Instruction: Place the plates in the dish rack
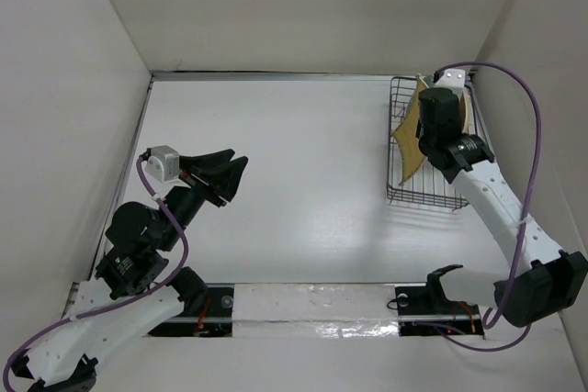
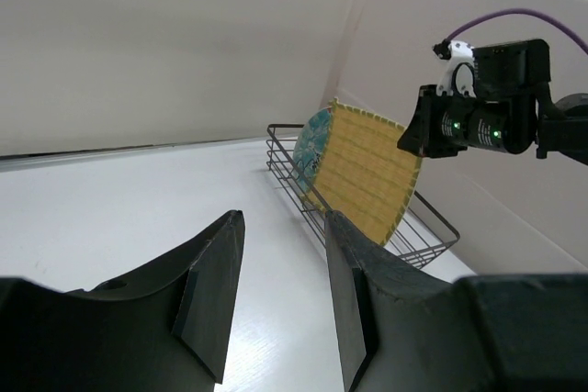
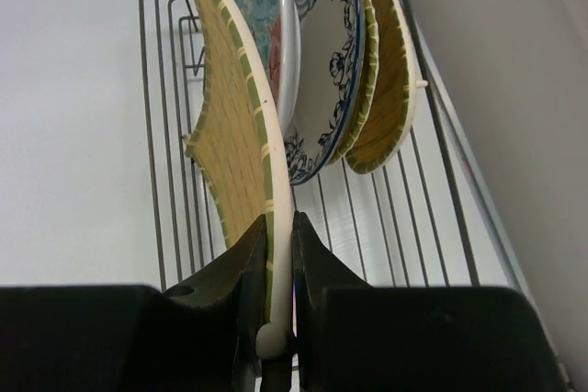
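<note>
Pinching yellow plate (upright), right end effector over rack

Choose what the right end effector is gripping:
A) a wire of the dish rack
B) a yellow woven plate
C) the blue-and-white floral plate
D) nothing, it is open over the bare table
B: in the right wrist view, the right end effector is closed on the rim of the yellow woven plate, which stands on edge in the dish rack.
</note>
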Motion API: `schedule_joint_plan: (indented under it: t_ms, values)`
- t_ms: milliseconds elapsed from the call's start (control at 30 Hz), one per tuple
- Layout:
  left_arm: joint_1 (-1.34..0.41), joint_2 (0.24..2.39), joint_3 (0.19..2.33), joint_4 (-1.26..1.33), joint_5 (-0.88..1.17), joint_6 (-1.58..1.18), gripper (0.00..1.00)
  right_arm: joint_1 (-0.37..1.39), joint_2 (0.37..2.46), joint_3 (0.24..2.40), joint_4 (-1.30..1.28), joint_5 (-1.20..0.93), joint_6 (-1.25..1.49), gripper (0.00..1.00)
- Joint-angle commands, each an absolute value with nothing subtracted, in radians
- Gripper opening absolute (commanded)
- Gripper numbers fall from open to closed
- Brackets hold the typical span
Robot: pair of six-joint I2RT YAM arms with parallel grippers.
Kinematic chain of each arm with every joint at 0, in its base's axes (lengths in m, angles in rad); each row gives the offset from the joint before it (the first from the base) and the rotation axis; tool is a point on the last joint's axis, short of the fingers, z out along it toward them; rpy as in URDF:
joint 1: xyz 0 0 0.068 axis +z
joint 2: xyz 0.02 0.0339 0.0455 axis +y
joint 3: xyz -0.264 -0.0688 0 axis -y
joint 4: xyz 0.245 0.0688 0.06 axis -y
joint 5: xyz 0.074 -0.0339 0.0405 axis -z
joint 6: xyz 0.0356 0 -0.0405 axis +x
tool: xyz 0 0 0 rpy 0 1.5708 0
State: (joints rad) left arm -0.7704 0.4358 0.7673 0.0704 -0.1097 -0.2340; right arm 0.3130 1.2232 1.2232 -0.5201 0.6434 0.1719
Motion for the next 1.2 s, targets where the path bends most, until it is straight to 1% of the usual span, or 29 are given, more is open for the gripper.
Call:
schedule_joint_plan:
  t_ms: [0, 133, 300, 500, 767, 1167]
  values:
    - [-0.769, 0.445, 0.775, 0.121, -0.11, -0.239, 0.38, 0.363, 1.17, 1.302, -0.279, 0.764, 0.117, 0.0]
    - [-0.769, 0.448, 0.778, 0.12, -0.103, -0.236, 0.38, 0.385, 1.177, 1.319, -0.198, 0.822, 0.051, 0.0]
    - [-0.769, 0.453, 0.778, 0.12, -0.104, -0.236, 0.38, 0.385, 1.187, 1.318, -0.063, 0.842, -0.029, 0.0]
    - [-0.769, 0.457, 0.776, 0.118, -0.11, -0.236, 0.38, 0.394, 1.252, 1.305, 0.096, 0.887, -0.116, 0.0]
    - [-0.769, 0.459, 0.775, 0.118, -0.123, -0.23, 0.38, 0.394, 1.325, 1.275, 0.201, 0.908, -0.17, 0.0]
    - [-0.769, 0.469, 0.775, 0.117, -0.127, -0.225, 0.38, 0.383, 1.399, 1.163, 0.345, 0.92, -0.218, 0.0]
